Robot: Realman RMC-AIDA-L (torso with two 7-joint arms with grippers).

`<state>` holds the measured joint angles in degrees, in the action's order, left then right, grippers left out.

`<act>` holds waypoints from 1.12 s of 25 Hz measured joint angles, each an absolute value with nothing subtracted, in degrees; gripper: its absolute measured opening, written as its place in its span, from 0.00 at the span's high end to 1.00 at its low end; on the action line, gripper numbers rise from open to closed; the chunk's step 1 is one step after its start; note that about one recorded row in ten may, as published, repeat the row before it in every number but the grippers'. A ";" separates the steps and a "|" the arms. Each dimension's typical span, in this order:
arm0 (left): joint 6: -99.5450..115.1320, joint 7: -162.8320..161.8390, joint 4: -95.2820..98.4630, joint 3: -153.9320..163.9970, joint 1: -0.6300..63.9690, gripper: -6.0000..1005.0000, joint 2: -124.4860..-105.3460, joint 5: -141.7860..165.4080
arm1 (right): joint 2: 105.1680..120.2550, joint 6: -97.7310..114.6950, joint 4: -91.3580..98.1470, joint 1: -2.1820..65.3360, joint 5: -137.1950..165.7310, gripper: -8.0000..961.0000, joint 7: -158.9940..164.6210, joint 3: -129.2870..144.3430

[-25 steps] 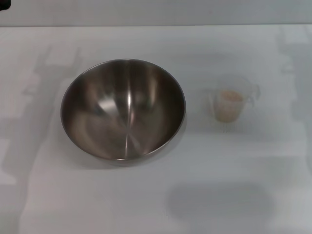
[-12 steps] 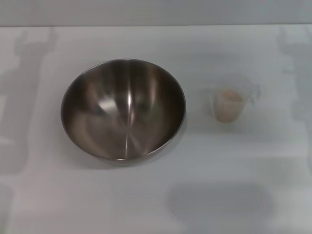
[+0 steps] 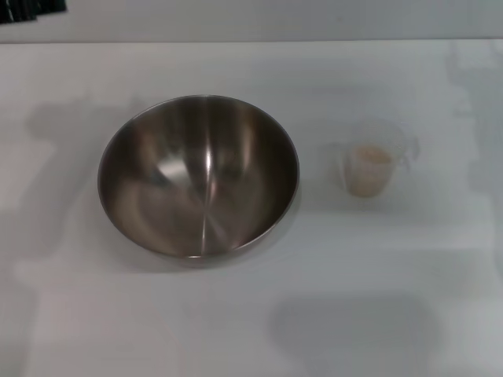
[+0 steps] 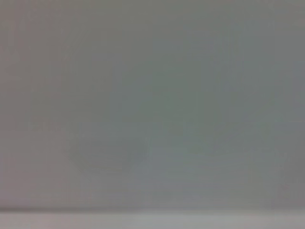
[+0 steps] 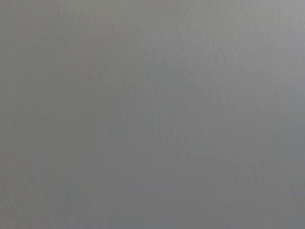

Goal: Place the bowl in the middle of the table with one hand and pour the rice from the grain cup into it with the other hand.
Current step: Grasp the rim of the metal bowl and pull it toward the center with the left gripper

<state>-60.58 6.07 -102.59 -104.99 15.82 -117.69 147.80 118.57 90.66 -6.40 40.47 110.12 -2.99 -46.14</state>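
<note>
Bowl (image 3: 198, 176): steel, upright, open side up, standing on the table (image 3: 236, 330). It sits left of the table's middle, nearer the left edge than the right, about midway between far and near edges. Its inside is bare metal with bright streaks of reflected light.

Cup (image 3: 369, 166): clear plastic, upright, right of the bowl and well apart from it, roughly level with the bowl's middle. Its small handle points toward the right edge.

Rice (image 3: 369, 161): pale beige grains inside the cup, filling the lower part. The fill level is hard to judge through the clear wall.

Table: plain white top, crossed by soft grey shadows along the left edge, the right edge and near the near edge below the cup.

Dark object (image 3: 30, 9): black, partly cut off, at the far left corner beyond the table's far edge; it is the tip of the left gripper.

Left gripper: only its fingertips are seen, cut off at the head view's far left corner; its fingers are wide apart. Its wrist view shows only a flat grey surface.

Right gripper: only its shadow is seen, at the table's right edge; partly open. Its wrist view is plain grey.
</note>
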 joint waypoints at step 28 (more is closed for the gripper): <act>-84.29 13.43 -90.97 -104.26 25.00 0.19 -118.30 150.00 | 118.39 90.69 -5.44 40.34 110.15 0.32 -2.99 -46.14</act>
